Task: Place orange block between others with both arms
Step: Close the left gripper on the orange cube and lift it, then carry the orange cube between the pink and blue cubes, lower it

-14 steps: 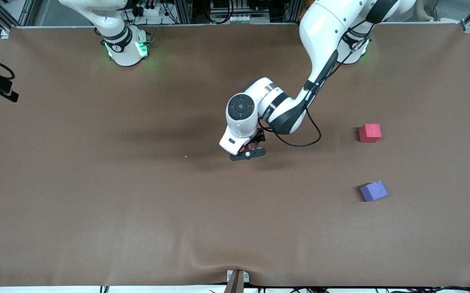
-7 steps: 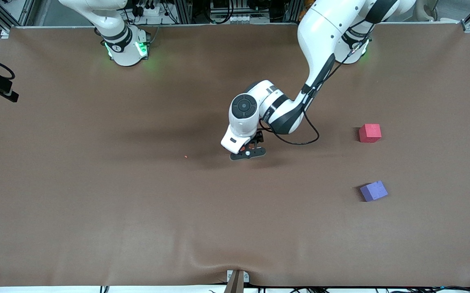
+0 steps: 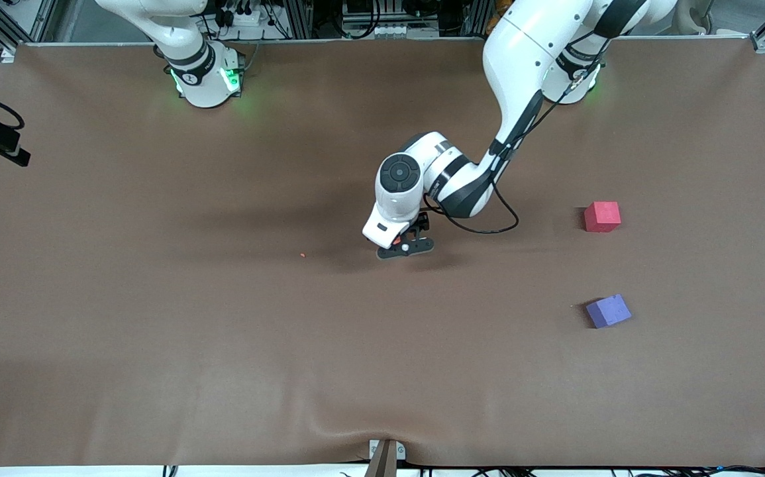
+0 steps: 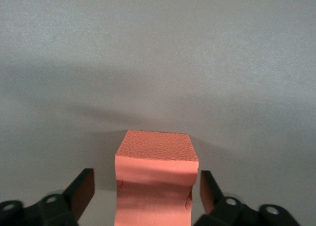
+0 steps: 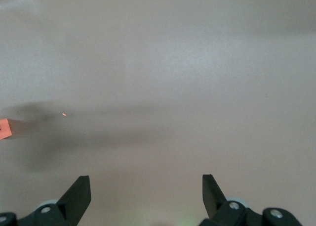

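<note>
The orange block (image 4: 156, 179) rests on the brown table (image 3: 157, 318) near its middle. My left gripper (image 4: 146, 172) stands open astride it, one finger on each side, with a narrow gap between each finger and the block. From the front the left gripper (image 3: 403, 248) hides most of the block, leaving only a sliver of orange (image 3: 398, 242). The pinkish-red cube (image 3: 602, 216) and the purple-blue cube (image 3: 608, 311) lie apart toward the left arm's end of the table. My right gripper (image 5: 145, 177) is open over bare table, and the orange block (image 5: 4, 128) shows at the edge of its view.
A tiny orange crumb (image 3: 302, 254) lies on the table toward the right arm's end from the block. The right arm's base (image 3: 206, 76) and the left arm's base (image 3: 577, 79) stand at the table's edge farthest from the front camera. A bracket (image 3: 387, 454) sits at the nearest edge.
My left gripper has sunk a little lower around the orange block and drifted slightly toward the arms' bases. The two other cubes and the right arm have not moved.
</note>
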### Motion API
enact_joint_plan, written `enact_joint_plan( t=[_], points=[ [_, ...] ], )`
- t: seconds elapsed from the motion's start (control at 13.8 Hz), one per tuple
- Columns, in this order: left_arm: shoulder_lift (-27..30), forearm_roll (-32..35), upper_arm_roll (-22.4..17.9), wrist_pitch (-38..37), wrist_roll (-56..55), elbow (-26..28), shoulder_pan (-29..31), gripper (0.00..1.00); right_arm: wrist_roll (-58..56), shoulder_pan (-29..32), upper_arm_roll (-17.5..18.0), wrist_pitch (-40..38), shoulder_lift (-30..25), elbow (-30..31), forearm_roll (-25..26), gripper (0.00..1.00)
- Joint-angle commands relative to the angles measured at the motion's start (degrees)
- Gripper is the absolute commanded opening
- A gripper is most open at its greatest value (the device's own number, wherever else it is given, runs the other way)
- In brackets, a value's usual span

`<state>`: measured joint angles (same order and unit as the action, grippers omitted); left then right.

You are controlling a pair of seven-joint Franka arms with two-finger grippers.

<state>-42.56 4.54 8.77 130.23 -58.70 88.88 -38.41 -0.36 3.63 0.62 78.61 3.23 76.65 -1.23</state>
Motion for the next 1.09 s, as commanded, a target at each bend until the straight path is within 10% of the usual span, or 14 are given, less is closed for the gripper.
enact_joint_plan(
  t=[0.0,0.22,1.02],
  points=[
    [0.11,-0.85,-0.16,0.90,-1.16,0.42,-0.35,0.40,0.54,0.76,0.79,-0.92,0.73,-1.76,0.27,1.00],
    [0.81,-0.77,-0.25,0.73,-0.19,0.25,0.35,0.00,0.54,0.76,0.79,-0.92,0.73,-1.76,0.35,1.00],
    [14.95,-0.15,-0.16,-18.85,26.76,2.17,22.57,0.00,1.06,1.02,0.52,-1.09,0.64,-1.76,0.44,1.00]
  ],
)
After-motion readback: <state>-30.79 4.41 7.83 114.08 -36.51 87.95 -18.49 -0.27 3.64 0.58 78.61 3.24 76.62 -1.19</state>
